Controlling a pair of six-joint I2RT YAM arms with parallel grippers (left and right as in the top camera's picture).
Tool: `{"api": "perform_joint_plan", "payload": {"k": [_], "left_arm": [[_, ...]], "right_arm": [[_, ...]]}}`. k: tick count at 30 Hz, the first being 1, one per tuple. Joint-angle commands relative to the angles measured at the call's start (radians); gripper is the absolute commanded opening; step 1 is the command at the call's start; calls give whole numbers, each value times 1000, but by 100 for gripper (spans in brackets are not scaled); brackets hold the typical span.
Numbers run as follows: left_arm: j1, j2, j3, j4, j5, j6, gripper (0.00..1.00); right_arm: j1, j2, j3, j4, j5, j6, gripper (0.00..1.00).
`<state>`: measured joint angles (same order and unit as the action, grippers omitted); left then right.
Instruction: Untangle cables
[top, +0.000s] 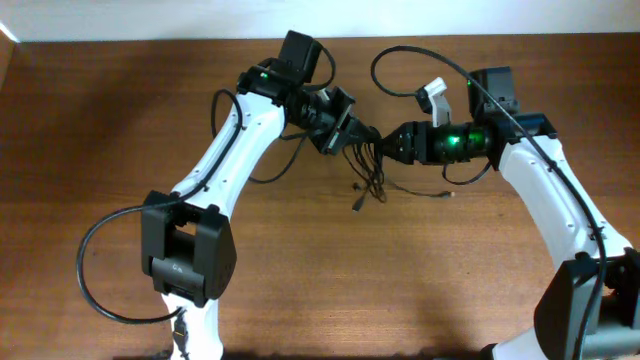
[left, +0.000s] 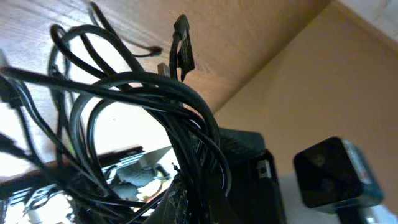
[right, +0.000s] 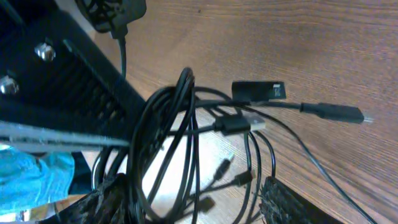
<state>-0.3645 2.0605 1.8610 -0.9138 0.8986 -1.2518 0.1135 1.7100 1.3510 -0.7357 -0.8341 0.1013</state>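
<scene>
Left end effector (top: 349, 128) pinched shut on the cables (top: 366, 172), mid tabletop (top: 100, 120) toward the far edge; bundle hangs tangled just off its tip, plug ends trailing toward the near edge; right end effector (top: 386, 142) fingers spread apart, strands passing between them.

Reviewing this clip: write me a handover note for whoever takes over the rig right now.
Left tool: appears shut on the cables, holding the bundle above the middle of the table.
Right tool: open, fingers either side of the hanging strands, gripping nothing.
Done: bundle is raised.
Left to do: the strands are one knot, none separated; plug ends dangle below.
</scene>
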Motion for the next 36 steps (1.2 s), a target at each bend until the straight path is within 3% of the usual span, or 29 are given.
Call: {"api": "perform_joint_plan", "payload": {"k": [1,2,4,6,12,13,15,18,22,26,32,36], "left_arm": [[34,-31,7,31,40,-42,0],[40,-31,7,33,46,-2,0],[42,-31,7,68,61,203,0],[42,-31,7,94,101,253,0],[42,-31,7,530,452,534,0],[42,-31,7,596,544,641,0],[42,-30,7,614,649,806,0],[42,-29,4,610,675,914,0],[42,-26,-8,610,638,918,0],[42,-24,-25,601,567,917,0],[42,-24,-27,391,342,943,0],[35,-24,-27,328,309,897,0]], "right_arm": [[25,-21,9,-11,-2,-19,68],[19,-21,9,-8,-3,-19,69],[-9,-21,11,-6,-31,-16,69],[-50,-21,12,-9,-100,-16,69],[-84,-21,11,-10,-116,1,69],[-99,-21,11,-4,-116,35,69],[-109,-21,11,16,-128,77,69],[-116,-21,12,74,-232,101,69],[-190,-21,12,94,-368,153,67],[-191,-21,12,131,-370,256,63],[-187,-21,12,238,-441,248,59],[-133,-21,12,261,-330,248,56]]}}
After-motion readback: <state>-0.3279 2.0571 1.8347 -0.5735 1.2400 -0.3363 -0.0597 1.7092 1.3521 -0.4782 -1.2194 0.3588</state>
